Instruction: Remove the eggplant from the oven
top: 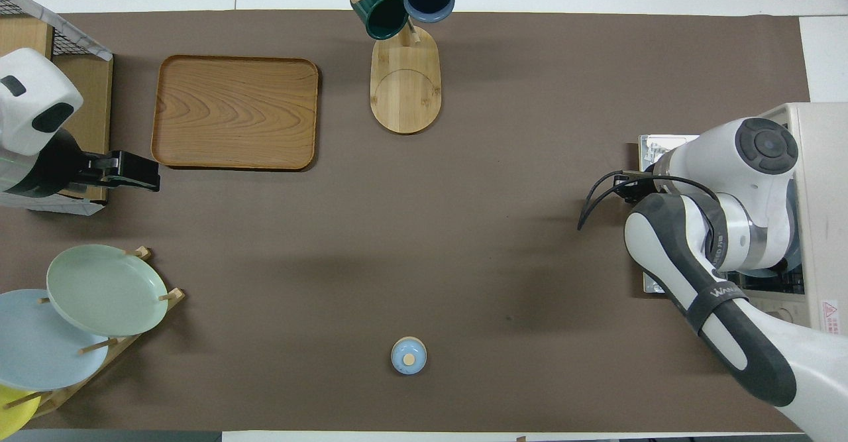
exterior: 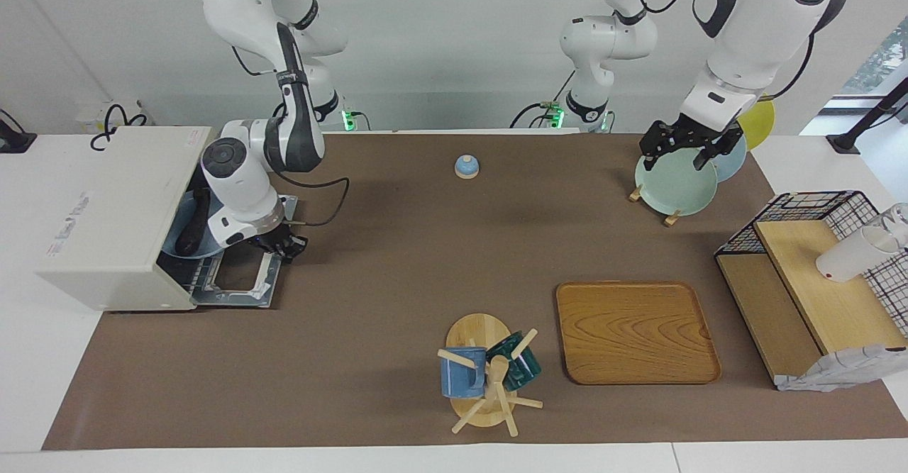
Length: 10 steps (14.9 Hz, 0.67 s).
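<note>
Now your right gripper (exterior: 287, 246) is shut and empty at the lowered oven (exterior: 113, 210) door's edge, exposing the eggplant (exterior: 190, 228); left gripper (exterior: 684, 148) waits open, empty.

You get one high camera across the table (exterior: 397, 274) facing the robots, and one above their end looking steeply down. Both stand well back and share the whole brown tabletop, half a turn apart.

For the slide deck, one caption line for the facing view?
Right hand shut at the opened oven door's edge, eggplant inside on a plate; left hand waits over plates.
</note>
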Tool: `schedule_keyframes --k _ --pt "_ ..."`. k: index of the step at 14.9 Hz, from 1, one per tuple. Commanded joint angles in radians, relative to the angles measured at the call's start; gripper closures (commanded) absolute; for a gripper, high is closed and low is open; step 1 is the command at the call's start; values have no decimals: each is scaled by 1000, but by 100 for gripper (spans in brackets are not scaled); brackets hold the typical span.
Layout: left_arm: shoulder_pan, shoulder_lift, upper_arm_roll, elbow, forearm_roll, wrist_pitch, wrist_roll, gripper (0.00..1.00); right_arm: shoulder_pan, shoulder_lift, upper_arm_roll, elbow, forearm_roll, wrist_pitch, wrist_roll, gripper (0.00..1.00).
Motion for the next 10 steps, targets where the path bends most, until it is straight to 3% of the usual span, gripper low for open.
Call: schedule_keyframes --k 1,3,5,7,10 --pt "5 -5 -1 10 2 -19 5 0 37 -22 -10 100 -8 -154 47 100" --pt "5 -5 -1 10 2 -19 5 0 26 -65 -16 117 -15 -236 49 63" --pt "5 -5 -1 10 2 -21 5 0 6 -106 -21 117 -46 -314 46 39" --pt "5 -5 -1 10 2 -21 5 0 -14 -120 -20 107 -124 -354 46 36" --pt "5 -3 -1 10 2 -19 5 0 -72 -136 -20 72 -133 -348 -14 37"
